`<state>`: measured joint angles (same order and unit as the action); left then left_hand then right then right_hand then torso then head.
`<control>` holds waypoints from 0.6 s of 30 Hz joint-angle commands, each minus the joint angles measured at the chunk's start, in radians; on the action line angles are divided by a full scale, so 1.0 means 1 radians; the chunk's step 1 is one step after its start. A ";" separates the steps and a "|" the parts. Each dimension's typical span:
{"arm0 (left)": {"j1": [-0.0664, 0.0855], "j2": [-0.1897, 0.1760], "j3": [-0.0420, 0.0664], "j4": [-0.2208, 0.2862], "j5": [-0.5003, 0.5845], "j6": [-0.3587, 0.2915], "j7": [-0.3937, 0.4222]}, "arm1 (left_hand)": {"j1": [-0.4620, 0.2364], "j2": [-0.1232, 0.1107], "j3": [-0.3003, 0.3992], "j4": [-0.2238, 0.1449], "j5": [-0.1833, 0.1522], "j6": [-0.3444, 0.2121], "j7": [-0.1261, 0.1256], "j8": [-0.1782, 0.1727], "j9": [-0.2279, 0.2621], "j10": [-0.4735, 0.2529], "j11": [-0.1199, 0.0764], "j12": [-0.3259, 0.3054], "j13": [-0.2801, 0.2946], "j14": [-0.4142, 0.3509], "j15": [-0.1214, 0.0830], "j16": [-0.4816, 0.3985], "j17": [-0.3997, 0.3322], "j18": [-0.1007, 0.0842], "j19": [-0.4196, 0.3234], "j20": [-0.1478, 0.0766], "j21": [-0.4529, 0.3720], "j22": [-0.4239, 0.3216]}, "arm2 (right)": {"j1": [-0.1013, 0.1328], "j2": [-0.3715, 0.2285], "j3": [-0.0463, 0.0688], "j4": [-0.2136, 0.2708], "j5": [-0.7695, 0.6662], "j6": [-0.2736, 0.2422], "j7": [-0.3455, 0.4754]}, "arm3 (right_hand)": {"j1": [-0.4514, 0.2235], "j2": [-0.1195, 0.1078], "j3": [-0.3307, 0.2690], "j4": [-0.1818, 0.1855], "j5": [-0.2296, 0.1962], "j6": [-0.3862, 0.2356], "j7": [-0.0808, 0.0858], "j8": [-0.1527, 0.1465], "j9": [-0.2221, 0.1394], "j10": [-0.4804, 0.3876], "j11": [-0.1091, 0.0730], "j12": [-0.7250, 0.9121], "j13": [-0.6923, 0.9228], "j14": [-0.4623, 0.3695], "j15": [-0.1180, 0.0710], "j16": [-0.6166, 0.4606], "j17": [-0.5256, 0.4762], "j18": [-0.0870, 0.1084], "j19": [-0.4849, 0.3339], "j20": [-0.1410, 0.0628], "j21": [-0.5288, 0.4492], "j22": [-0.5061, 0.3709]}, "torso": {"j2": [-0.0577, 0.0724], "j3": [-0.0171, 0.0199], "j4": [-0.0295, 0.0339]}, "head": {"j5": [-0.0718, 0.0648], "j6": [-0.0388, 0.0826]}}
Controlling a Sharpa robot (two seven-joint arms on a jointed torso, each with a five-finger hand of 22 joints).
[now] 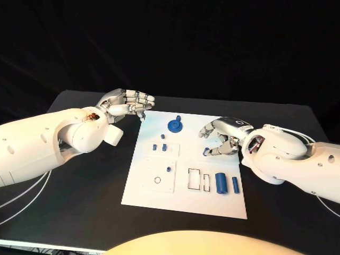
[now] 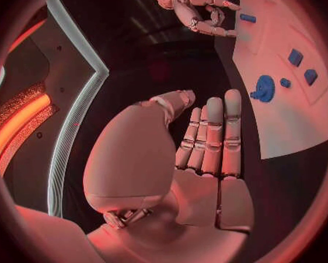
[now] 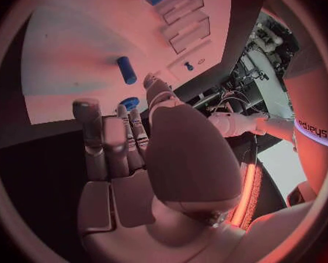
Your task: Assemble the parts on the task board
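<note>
**Fingers low over the board's right side: confirm the grasp first**

Head view: the task board (image 1: pixel 187 199) lies in the middle of the black table (image 1: pixel 86 186). Your right hand (image 1: pixel 222 138) is curled over the board's right half with its fingertips above the surface; something may be pinched there, but the fingers hide it, so I cannot tell. Check that before you lift. The round blue part (image 1: pixel 175 125) sits near the far edge, two blue cylinders (image 1: pixel 227 183) lie beside the rectangular slots toward the near edge, and small blue pieces (image 1: pixel 160 147) sit on the left half. Your left hand (image 1: pixel 128 106) hovers off the board's far left corner, fingers curled, nothing visibly in it.

Left wrist view: that hand's fingers (image 2: pixel 215 137) lie straight together, the thumb folded in, holding nothing. Keep it parked there, clear of the work.

Right wrist view: the fingers (image 3: pixel 109 140) point down at the board, with a blue cylinder (image 3: pixel 126 70) lying just beyond them and the round blue part farther off behind their tips. Contact is unclear. Close slowly, squarely on the piece, and lift straight up.
</note>
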<state>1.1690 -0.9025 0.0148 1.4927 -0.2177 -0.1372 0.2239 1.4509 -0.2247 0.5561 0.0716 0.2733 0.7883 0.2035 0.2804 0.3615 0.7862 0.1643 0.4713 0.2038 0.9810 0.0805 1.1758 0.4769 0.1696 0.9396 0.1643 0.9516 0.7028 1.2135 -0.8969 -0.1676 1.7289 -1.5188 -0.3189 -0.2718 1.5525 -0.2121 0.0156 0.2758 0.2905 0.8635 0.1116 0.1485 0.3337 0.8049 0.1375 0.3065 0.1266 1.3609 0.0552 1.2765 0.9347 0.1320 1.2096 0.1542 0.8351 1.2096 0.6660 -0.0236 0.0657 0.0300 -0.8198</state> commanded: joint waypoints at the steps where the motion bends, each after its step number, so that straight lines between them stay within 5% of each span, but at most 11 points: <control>1: 0.001 0.001 0.001 0.000 -0.002 0.019 0.004 | -0.005 0.008 -0.002 -0.002 0.003 -0.007 0.024 0.007 0.001 -0.006 0.000 0.007 0.002 -0.009 0.000 0.004 -0.001 0.016 -0.007 0.002 -0.001 0.000 | 0.001 0.002 0.000 -0.013 0.004 0.098 0.007 | 0.018 0.000 -0.014 0.018 0.005 -0.009 0.003 -0.006 0.001 -0.018 0.001 0.021 0.002 -0.013 0.000 -0.002 -0.013 0.009 0.001 0.001 0.008 0.006 | 0.000 -0.0004 0.0015 | 0.001 -0.004; 11: 0.001 0.002 0.001 -0.001 -0.002 0.027 -0.002 | -0.005 0.008 -0.002 -0.001 0.003 -0.007 0.024 0.007 0.001 -0.007 0.000 0.008 0.002 -0.009 0.000 0.005 -0.002 0.016 -0.007 0.002 -0.001 0.000 | 0.000 0.012 -0.002 -0.027 0.003 0.144 -0.006 | 0.028 0.031 0.004 0.016 0.000 0.026 0.022 0.010 0.014 -0.016 -0.008 0.098 0.014 -0.009 -0.007 0.010 -0.011 0.002 0.030 -0.004 0.053 0.033 | 0.000 -0.0010 0.0011 | 0.001 -0.006; 18: 0.001 0.002 0.000 -0.001 -0.003 0.029 -0.005 | -0.005 0.008 -0.002 -0.001 0.003 -0.007 0.024 0.007 0.001 -0.007 0.000 0.008 0.002 -0.009 0.000 0.005 -0.002 0.016 -0.007 0.002 -0.001 0.000 | -0.002 0.022 -0.003 -0.027 0.010 0.104 0.006 | 0.033 0.053 0.049 0.013 -0.003 0.067 0.035 0.019 0.016 0.031 -0.027 0.162 0.013 0.033 -0.024 0.047 0.039 -0.016 0.092 -0.019 0.158 0.090 | 0.000 -0.0003 0.0016 | 0.001 -0.004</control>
<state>1.1690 -0.9022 0.0146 1.4906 -0.2185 -0.1276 0.2181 1.4509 -0.2247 0.5561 0.0716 0.2733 0.7883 0.2035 0.2843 0.3614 0.7862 0.1643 0.4761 0.2039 0.9810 0.0805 1.1758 0.4770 0.1696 0.9396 0.1643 0.9516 0.7028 1.2129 -0.8761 -0.1704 1.7009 -1.5105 -0.2143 -0.2754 1.5889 -0.1691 0.0605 0.2894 0.2904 0.9249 0.1470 0.1645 0.3492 0.8299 0.1126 0.4640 0.1405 1.3885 0.0318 1.3200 0.9696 0.1319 1.2954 0.1362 0.9828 1.2940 0.6660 -0.0243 0.0671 0.0316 -0.8243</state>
